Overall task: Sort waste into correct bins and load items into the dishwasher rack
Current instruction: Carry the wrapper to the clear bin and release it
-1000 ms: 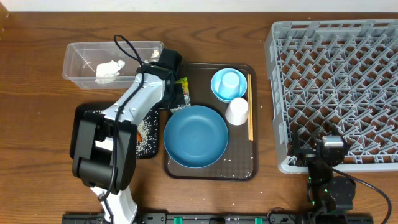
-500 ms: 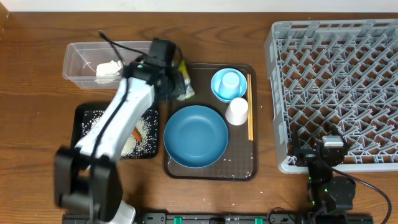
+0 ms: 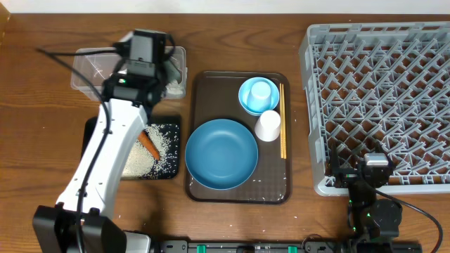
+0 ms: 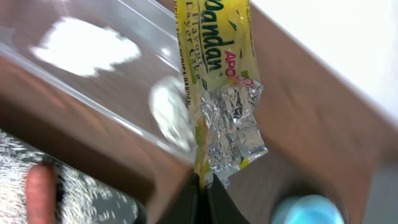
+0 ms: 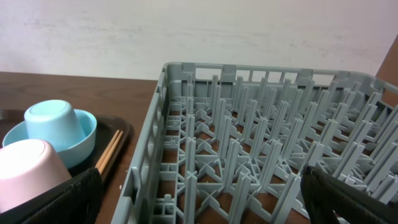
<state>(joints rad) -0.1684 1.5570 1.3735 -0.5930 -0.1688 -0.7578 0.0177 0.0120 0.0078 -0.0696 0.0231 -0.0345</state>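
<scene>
Over the clear tub [image 3: 88, 60] at the worktop's far left, the left claw [image 4: 202, 186] is pinched tight on the yellow-green foil wrapper [image 4: 217, 93], not yet dropped. Rice [image 3: 137, 158] and the carrot [image 3: 148, 144] lie in the black tray [image 3: 176, 151]. The plate [image 3: 221, 153], bowl [image 3: 259, 95], cup [image 3: 268, 126] and chopsticks [image 3: 283, 119] sit on the brown tray [image 3: 204, 84], none in the rack [image 3: 380, 91], so I judge all loading remains. The right claw [image 5: 202, 199] gapes wide and empty beside the rack. A white blur in the tub may be the napkin, but the arm hides it from above.
</scene>
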